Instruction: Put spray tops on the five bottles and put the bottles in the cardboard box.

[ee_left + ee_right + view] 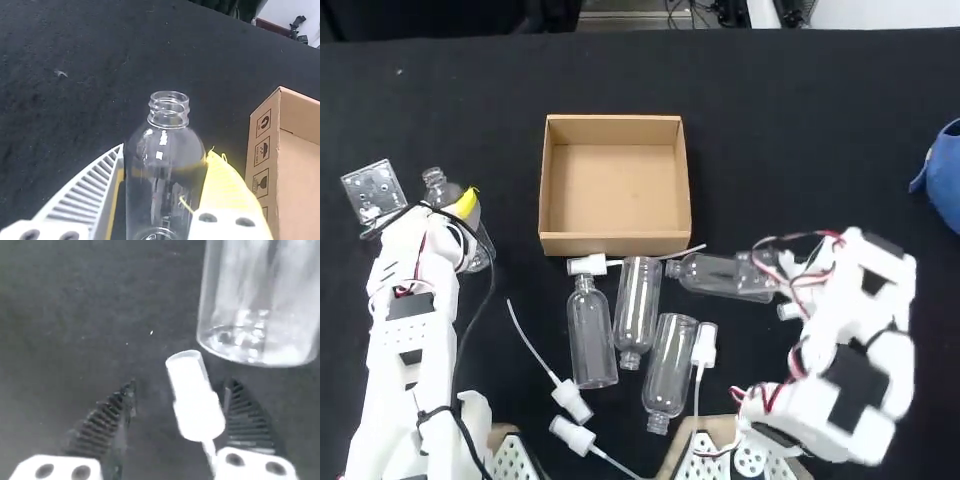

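Nearest me, two tops [570,398] lie by the table's [800,130] front edge. Four bottles [638,305] lie between them and the box [615,243]. Left wrist: my left gripper [166,155] is clamped on an uncapped bottle [165,125], box beside it. Right wrist: my right gripper [181,390] stands apart around a top [192,405], near a bottle's base [260,335].
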Available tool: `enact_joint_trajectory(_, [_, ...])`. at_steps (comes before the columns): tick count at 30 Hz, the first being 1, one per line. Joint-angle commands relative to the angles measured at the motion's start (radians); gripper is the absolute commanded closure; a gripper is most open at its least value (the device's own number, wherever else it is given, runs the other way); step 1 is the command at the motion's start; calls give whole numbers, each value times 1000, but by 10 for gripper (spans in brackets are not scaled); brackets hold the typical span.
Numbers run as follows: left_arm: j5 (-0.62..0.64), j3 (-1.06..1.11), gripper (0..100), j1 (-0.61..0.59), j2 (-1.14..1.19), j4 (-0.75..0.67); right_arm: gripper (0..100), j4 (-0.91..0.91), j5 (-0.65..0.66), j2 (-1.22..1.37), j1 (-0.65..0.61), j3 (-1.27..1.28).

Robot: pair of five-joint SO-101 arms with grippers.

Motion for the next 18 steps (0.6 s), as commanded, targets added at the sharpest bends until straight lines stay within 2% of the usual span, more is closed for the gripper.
enact_joint_trajectory(1, [5,-18,970,-12,-35,-14,936,216,-64,79,-8,-219])
enact_joint_trajectory(2, [5,-18,970,-12,-35,-14,993,241,-89,94,-9,-252])
enact_joint_trajectory(4, [5,-18,970,-12,-35,-14,965,244,-175,113,-6,-294])
enact_joint_trajectory(7, [5,-18,970,-12,-35,-14,985,244,-382,119,12,-332])
enact_joint_trajectory(11, [5,-18,970,-12,-35,-14,988,210,-798,125,60,-364])
enact_joint_trajectory(13, [5,-18,970,-12,-35,-14,986,135,-1025,128,84,-369])
enact_joint_trajectory(15, [5,-18,970,-12,-35,-14,984,63,-1194,128,97,-361])
enact_joint_trajectory(18, [3,-18,970,-12,-35,-14,876,81,-1186,119,84,-358])
